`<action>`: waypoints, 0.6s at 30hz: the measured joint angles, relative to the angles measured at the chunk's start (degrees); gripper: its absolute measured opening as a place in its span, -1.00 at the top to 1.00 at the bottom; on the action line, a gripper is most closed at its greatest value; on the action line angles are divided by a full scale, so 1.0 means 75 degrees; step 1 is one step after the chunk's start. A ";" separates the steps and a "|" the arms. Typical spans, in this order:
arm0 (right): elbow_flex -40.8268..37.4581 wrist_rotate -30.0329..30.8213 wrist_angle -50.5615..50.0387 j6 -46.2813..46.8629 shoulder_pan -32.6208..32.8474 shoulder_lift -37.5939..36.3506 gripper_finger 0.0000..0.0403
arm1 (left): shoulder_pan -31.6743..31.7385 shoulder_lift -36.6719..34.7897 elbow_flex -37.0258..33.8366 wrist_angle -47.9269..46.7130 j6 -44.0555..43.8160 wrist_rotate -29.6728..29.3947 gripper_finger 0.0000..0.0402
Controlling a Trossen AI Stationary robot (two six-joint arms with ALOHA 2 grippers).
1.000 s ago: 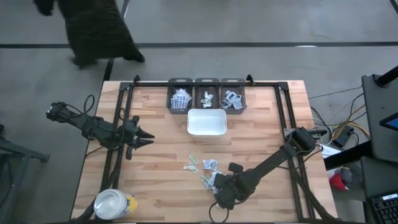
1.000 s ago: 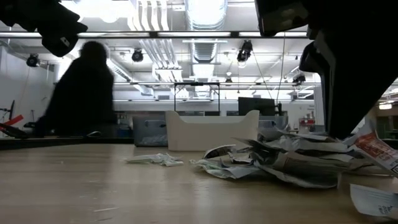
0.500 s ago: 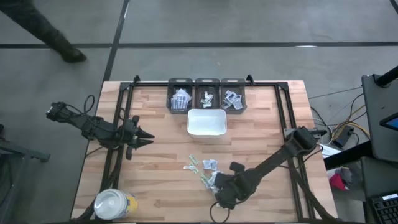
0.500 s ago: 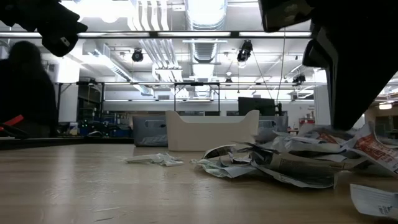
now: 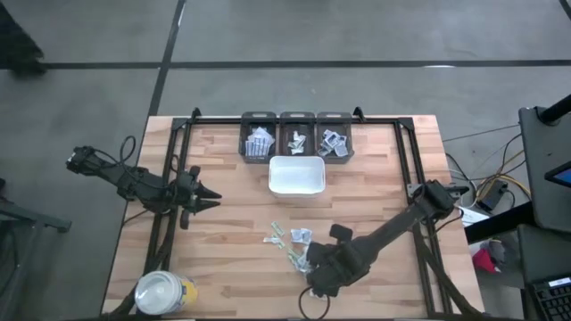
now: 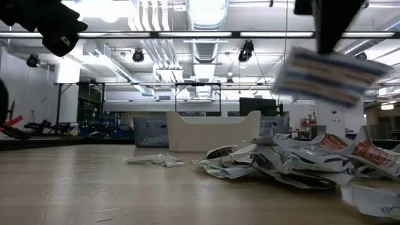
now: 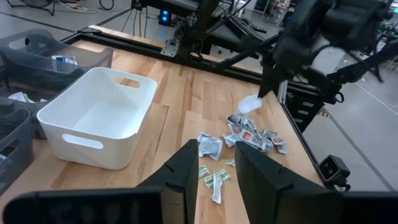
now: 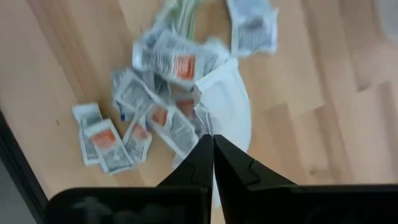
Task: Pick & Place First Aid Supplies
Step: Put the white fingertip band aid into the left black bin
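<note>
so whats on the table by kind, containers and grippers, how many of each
dark bins, in a row at the far edge: 3
white tray: 1
yellow jar with white lid: 1
grippers: 2, the left gripper and the right gripper, which is shut on a white packet above the loose packet pile
total: 7

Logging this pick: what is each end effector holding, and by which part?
Right end effector pinches a white packet by its edge, lifted above the pile. Left end effector holds nothing.
</note>
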 joint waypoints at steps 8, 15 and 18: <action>0.1075 0.0890 -0.0081 -0.0575 -0.0289 -0.0230 0.96 | 0.0000 0.0015 0.0000 0.0260 -0.0003 0.0064 0.51; 0.1735 0.1177 0.0894 -0.1259 -0.0851 -0.0553 0.96 | 0.0000 0.0074 0.0003 0.0694 0.0043 0.0268 0.51; 0.1775 0.1132 0.1765 -0.1695 -0.1108 -0.0703 0.96 | 0.0000 0.0146 0.0003 0.0979 0.0117 0.0504 0.51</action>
